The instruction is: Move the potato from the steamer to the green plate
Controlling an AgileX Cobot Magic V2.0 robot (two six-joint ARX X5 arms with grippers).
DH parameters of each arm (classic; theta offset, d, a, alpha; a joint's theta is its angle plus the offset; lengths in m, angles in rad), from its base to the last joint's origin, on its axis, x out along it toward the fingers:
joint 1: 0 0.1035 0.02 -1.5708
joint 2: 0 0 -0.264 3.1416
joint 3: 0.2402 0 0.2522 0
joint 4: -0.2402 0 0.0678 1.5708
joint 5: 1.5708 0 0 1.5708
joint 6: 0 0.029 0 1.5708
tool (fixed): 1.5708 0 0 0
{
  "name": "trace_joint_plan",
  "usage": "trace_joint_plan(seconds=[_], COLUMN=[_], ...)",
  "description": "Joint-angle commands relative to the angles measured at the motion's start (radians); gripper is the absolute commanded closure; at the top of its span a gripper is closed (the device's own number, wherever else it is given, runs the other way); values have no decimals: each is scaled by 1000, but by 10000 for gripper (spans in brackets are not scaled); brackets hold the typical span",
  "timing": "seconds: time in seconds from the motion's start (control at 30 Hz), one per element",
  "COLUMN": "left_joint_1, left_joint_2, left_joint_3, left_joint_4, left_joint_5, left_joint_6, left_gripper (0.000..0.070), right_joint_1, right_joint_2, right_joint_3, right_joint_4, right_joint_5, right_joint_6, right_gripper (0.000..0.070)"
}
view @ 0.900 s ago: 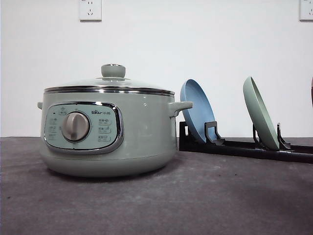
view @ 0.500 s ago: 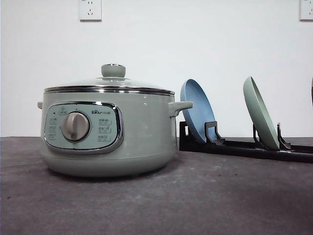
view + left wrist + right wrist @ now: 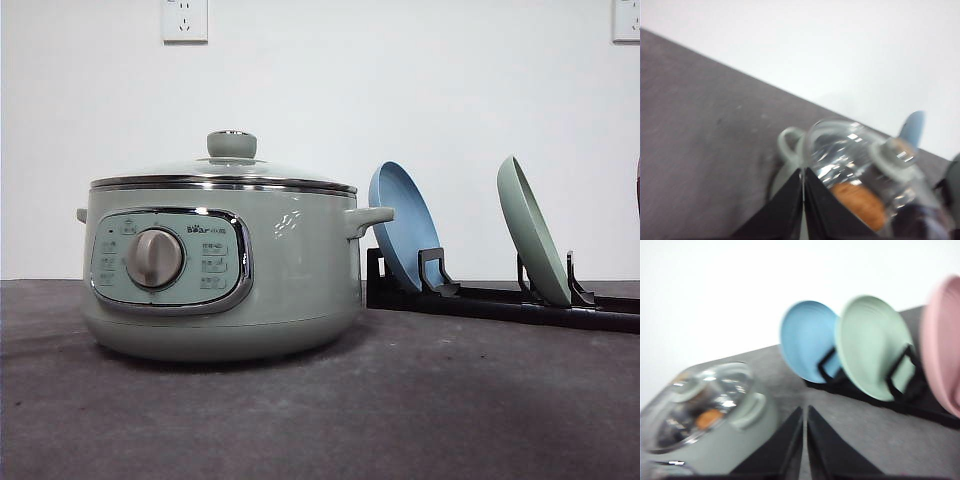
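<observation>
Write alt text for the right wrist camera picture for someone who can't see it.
Blurred view past the shut right gripper over a dark table: a black rack holds a blue plate, the green plate and a pink plate on edge. Beside them stands the steamer, the orange potato visible through its glass lid.

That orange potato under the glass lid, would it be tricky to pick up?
Probably somewhat. The potato looks rounded and oblong, so it may roll if nudged. Its matte skin suggests a fair grip, though steam could make it soft and slick. The lid is on the steamer, so that comes off first.
</observation>
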Motion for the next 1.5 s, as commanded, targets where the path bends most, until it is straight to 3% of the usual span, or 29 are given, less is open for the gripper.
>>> trace_joint_plan(seconds=[0.0, 0.33, 0.63, 0.87, 1.1, 1.17, 1.2, 1.27, 1.33, 1.4, 1.47], left_joint_1=[-6, -62, -159, -235, -256, -256, -256, -256, -256, -256, -256], left_joint_2=[64, 371, 530, 570, 576, 576, 576, 576, 576, 577, 577], left_joint_3=[89, 471, 667, 674, 674, 674, 674, 674, 674, 674, 674], left_joint_4=[-6, -151, -394, -492, -489, -489, -488, -489, -488, -488, -487], left_joint_5=[19, 187, 330, 494, 494, 494, 494, 494, 494, 493, 493], left_joint_6=[16, 129, 371, 525, 526, 526, 526, 526, 526, 526, 526], left_gripper=[699, 699, 699, 700, 697, 658, 634, 540, 410, 225, 80], right_joint_1=[3, 4, 58, 124, 132, 132, 132, 132, 132, 132, 132], right_joint_2=[42, 291, 445, 519, 528, 527, 527, 527, 527, 527, 527], right_joint_3=[72, 352, 455, 482, 482, 482, 482, 482, 482, 482, 482], right_joint_4=[-19, -151, -200, -220, -258, -263, -264, -265, -266, -273, -281], right_joint_5=[-29, -215, -427, -429, -407, -379, -373, -374, -373, -372, -367], right_joint_6=[-26, -192, -280, -318, -350, -350, -350, -349, -344, -342, -342], right_gripper=[700, 700, 700, 700, 697, 689, 667, 548, 355, 158, 10])
